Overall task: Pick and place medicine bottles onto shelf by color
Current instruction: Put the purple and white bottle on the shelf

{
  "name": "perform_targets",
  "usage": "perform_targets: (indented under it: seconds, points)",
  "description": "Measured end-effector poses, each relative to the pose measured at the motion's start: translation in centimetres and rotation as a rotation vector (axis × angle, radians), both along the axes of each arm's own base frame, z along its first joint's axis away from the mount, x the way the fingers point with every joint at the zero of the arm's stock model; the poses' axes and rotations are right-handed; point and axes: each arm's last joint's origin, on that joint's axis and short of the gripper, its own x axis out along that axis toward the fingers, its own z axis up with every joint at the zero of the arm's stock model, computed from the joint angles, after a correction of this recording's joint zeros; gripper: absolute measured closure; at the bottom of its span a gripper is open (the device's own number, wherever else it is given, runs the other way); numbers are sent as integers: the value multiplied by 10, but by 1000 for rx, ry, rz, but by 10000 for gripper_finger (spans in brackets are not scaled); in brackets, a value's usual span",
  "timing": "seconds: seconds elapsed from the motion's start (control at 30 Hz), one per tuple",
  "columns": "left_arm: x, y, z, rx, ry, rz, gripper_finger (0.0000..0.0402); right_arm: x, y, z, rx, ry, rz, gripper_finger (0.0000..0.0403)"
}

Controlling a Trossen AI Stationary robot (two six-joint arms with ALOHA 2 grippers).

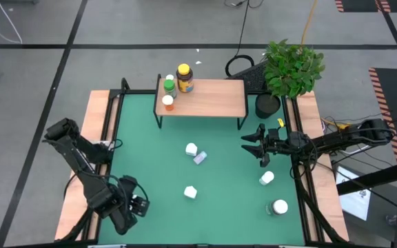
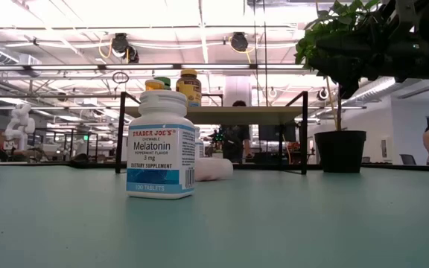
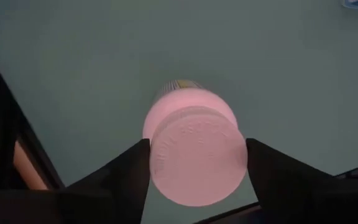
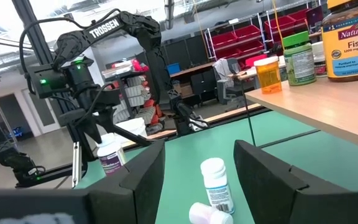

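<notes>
My left gripper (image 1: 138,204) stands near the mat's near left corner, shut on a white bottle with a purple label (image 4: 109,155); its cap (image 3: 197,155) fills the left wrist view. My right gripper (image 1: 259,149) is open and empty over the mat's right part, just in front of the shelf (image 1: 205,100). On the shelf's left end stand a dark amber yellow-lidded bottle (image 1: 184,77), a green one (image 1: 169,87) and an orange one (image 1: 167,102). On the mat are white bottles (image 1: 191,149) (image 1: 190,192) (image 1: 267,178) (image 1: 280,207) and a lilac one lying down (image 1: 200,158). My left gripper pinches the bottle's round cap (image 3: 160,163) between its two fingers, one on each side of the cap. The fingers come from above, pointing down along the upright bottle. Whether the bottle's base rests on the mat or hangs clear of it, I cannot tell.
A potted plant (image 1: 291,67) in a black pot (image 1: 268,105) stands by the shelf's right end. Wooden side boards (image 1: 99,124) run along both sides of the green mat (image 1: 226,200). A Melatonin bottle (image 2: 161,145) stands close in the low view.
</notes>
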Motion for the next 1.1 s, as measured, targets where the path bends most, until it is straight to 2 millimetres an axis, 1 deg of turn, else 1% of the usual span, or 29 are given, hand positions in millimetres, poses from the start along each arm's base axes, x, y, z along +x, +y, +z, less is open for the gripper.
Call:
perform_targets:
  seconds: [0.1,0.33,0.43,0.5,0.6,0.7,0.77,0.9,1.1]
  points:
    - [0,0,0,4,-7,-10,145,0,0,0,0,-3,0,216]
    - [0,0,0,9,-10,-21,65,0,0,0,0,-3,0,215]
    - [0,0,0,9,-10,-25,48,0,0,0,0,-2,0,215]
    - [0,0,-1,10,-10,-28,46,0,0,0,0,-2,0,216]
    - [0,0,-8,11,-9,-28,51,0,0,0,0,-2,0,216]
    - [-1,1,-18,3,-5,-28,64,0,0,0,-1,-2,0,216]
    - [0,0,-21,-7,-4,-29,76,0,0,0,0,-2,0,216]
    - [0,0,-21,-2,-10,-28,107,0,0,0,0,-2,0,216]
    - [0,1,-19,-4,-6,-48,166,0,0,1,7,-8,1,216]
